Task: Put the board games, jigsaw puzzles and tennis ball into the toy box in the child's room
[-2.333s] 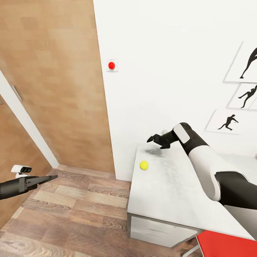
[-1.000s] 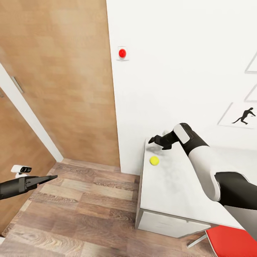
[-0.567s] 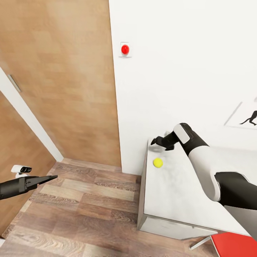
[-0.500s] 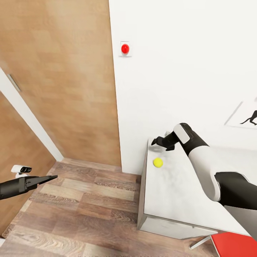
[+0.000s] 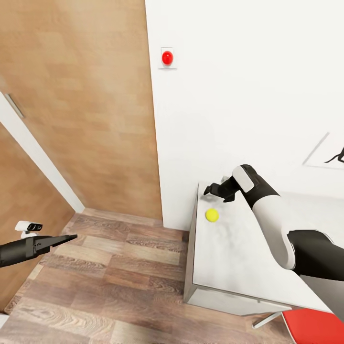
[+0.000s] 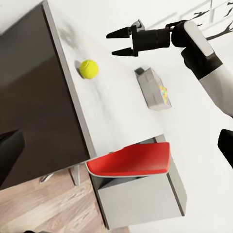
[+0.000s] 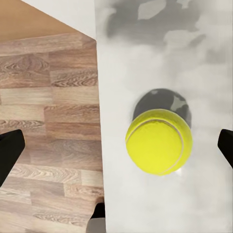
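Observation:
The tennis ball (image 5: 211, 215) is small and yellow-green. It lies near the left end of the pale grey table (image 5: 239, 258), close to the wall. My right gripper (image 5: 209, 189) hangs open just above and behind the ball without touching it. Seen from the right wrist, the tennis ball (image 7: 159, 141) sits between the two spread fingertips (image 7: 9, 150). My left gripper (image 5: 70, 237) is held out over the wood floor far to the left, open and empty. From the left wrist I see the tennis ball (image 6: 89, 69), the right gripper (image 6: 117, 42) and the light grey toy box (image 6: 151, 87) with colourful pieces inside.
A red chair (image 5: 310, 325) stands at the table's near right corner, red chair (image 6: 131, 160). A wood-panelled door (image 5: 86, 119) and white wall with a red button (image 5: 167, 58) close off the left and back. A silhouette poster (image 5: 334, 155) hangs at right. Wood floor (image 5: 105, 277) lies left of the table.
The camera has turned left and tilted slightly, shifting the whole picture. The right gripper has come closer over the ball. The ball rests where it was and the left arm has not moved.

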You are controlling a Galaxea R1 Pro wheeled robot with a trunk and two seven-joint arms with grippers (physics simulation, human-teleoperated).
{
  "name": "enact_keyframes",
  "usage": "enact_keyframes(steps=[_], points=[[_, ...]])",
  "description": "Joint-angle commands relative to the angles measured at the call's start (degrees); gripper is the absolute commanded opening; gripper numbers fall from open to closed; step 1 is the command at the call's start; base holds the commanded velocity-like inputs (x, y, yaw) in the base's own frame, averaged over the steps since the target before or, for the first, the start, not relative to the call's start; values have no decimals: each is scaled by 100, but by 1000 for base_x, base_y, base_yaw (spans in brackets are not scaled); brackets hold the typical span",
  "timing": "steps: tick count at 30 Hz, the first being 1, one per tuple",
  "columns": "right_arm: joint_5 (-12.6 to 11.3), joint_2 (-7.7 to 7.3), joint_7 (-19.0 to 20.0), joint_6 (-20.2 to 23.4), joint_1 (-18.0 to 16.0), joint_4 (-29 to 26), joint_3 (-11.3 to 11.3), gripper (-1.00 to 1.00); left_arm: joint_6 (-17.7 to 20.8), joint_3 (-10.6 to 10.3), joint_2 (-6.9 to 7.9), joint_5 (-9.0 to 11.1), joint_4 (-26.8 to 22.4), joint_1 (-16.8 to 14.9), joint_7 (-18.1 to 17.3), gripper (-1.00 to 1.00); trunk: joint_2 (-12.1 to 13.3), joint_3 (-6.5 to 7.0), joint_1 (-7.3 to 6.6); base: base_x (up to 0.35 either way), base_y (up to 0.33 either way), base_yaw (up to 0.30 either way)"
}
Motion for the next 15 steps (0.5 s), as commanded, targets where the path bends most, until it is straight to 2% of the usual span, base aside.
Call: enact_keyframes(steps=[1,15], points=[[-60,-3,-45,14,-4,-5,30,100,61,-2,2,-1,-1,-3,-21,100,-11,-19,3,0,0,0],[-60,2,-46,14,-4,-5,24,100,61,-3,2,-1,-3,-3,-21,100,-11,-149,3,0,0,0]])
